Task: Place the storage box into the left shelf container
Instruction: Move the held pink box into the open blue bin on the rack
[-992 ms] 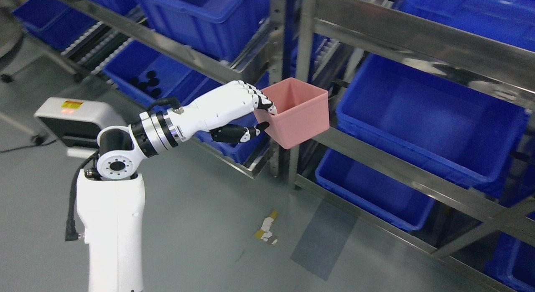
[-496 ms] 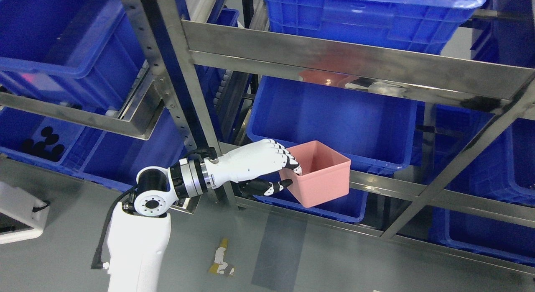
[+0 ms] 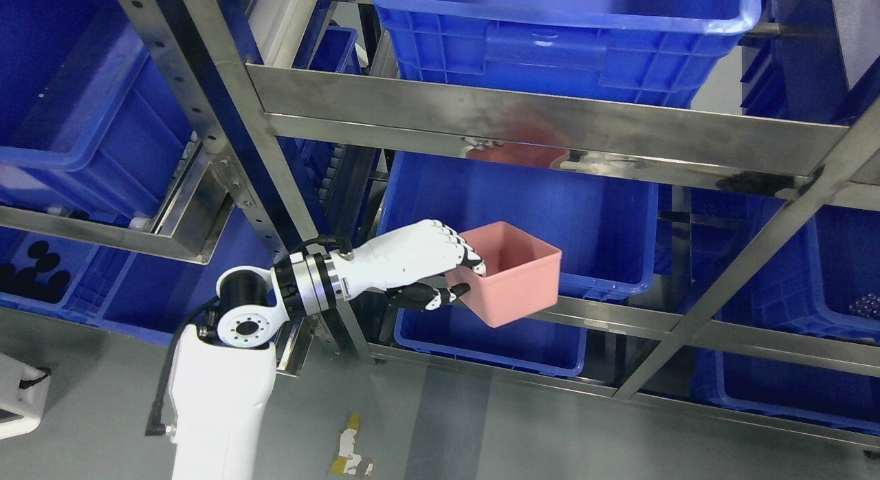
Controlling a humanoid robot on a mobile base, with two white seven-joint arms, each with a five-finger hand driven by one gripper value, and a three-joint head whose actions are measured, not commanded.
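**Left hand holding pink box in front of mid-shelf bin**

Far left: blue bin on the neighbouring rack, and below it a lower bin with small black round parts at the picture edge. Steel upright separates that rack from the next bay.

Left arm comes up from bottom left, white shell, wrist bent toward the shelf. Left hand is clamped on the near wall of the storage box: fingers hooked over the rim, thumb pressed on the outside below. Box is pink, open top, empty inside, tilted slightly, held in the air.

Box sits in front of the front lip of the blue shelf container on the middle level, overlapping its left front corner in view; not inside it. Shelf rail runs just behind and below the box. Another blue bin on the level above, one more below. Further bins to the right, contents too small to tell.
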